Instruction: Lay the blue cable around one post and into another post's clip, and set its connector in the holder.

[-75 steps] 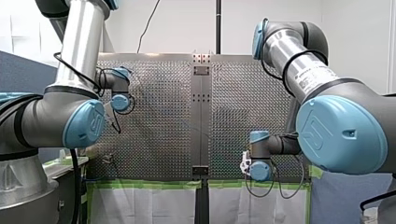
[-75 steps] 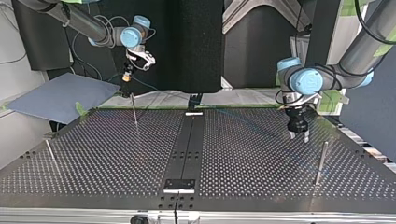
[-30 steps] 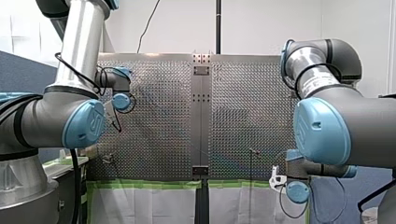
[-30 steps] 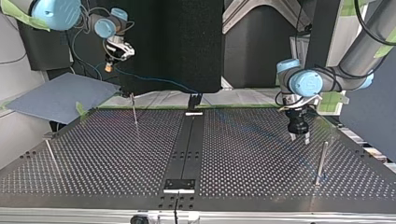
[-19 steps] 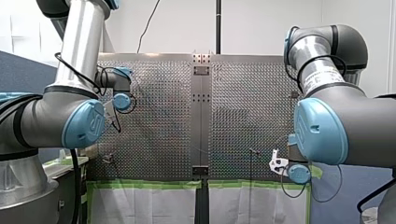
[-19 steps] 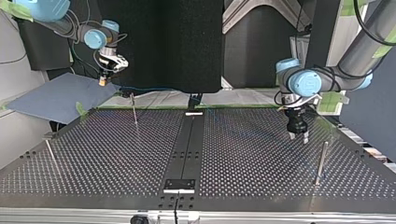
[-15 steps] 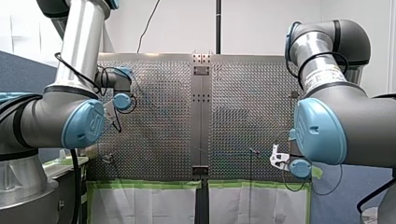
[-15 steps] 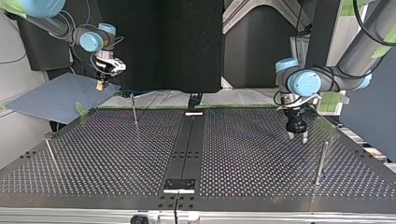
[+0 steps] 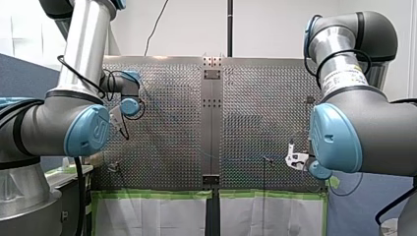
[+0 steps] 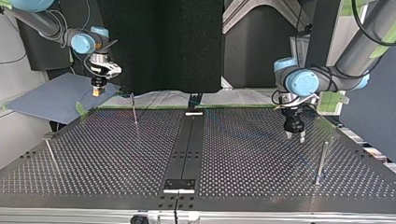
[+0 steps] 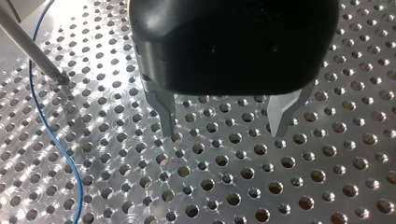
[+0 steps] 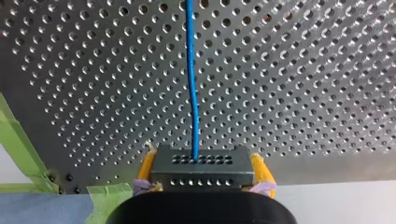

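My right gripper (image 12: 202, 161) has its yellow pads shut on a dark grey connector block (image 12: 203, 171). The blue cable (image 12: 192, 93) runs straight ahead from it over the perforated table. At the top view's left this gripper (image 10: 97, 91) hangs beyond the table's far edge, just past a thin post (image 10: 134, 114). My left gripper (image 11: 224, 126) stands open just above the plate, nothing between its metal fingers (image 11: 167, 116). The blue cable (image 11: 51, 135) curves past beside it, near a post's foot (image 11: 60, 80). In the top view that gripper (image 10: 294, 134) is at the right.
Two more posts stand at the top view's near left (image 10: 51, 156) and near right (image 10: 320, 163). A black strip (image 10: 187, 144) runs down the table's middle, with a small bracket (image 10: 179, 185) at its near end. Green tape (image 12: 18, 140) edges the table.
My right gripper has carried the connector towards the top view's left and lower, out past the far post, drawing the cable after it. My left gripper has barely shifted.
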`<action>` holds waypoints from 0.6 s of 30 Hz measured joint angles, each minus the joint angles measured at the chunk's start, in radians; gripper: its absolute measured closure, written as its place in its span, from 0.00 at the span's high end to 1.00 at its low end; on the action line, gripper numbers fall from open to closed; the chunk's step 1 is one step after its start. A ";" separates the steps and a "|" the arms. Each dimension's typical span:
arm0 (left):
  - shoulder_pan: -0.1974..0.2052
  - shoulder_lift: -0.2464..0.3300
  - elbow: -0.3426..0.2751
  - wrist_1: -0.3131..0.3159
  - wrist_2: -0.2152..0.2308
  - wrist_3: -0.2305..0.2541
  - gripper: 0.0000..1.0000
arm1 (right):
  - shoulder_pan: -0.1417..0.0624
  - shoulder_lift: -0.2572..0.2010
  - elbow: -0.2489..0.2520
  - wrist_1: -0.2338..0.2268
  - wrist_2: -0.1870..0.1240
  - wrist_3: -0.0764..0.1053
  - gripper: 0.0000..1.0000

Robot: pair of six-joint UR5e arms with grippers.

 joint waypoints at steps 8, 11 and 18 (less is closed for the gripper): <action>-0.001 0.000 0.000 0.000 0.000 -0.007 0.98 | -0.004 0.004 0.000 0.014 -0.012 -0.006 0.00; -0.003 0.000 0.000 0.000 0.001 -0.018 0.98 | -0.004 0.005 0.000 0.021 -0.011 -0.014 0.00; -0.016 0.000 0.000 -0.014 0.004 -0.008 0.98 | -0.002 0.005 0.000 0.028 -0.011 -0.022 0.00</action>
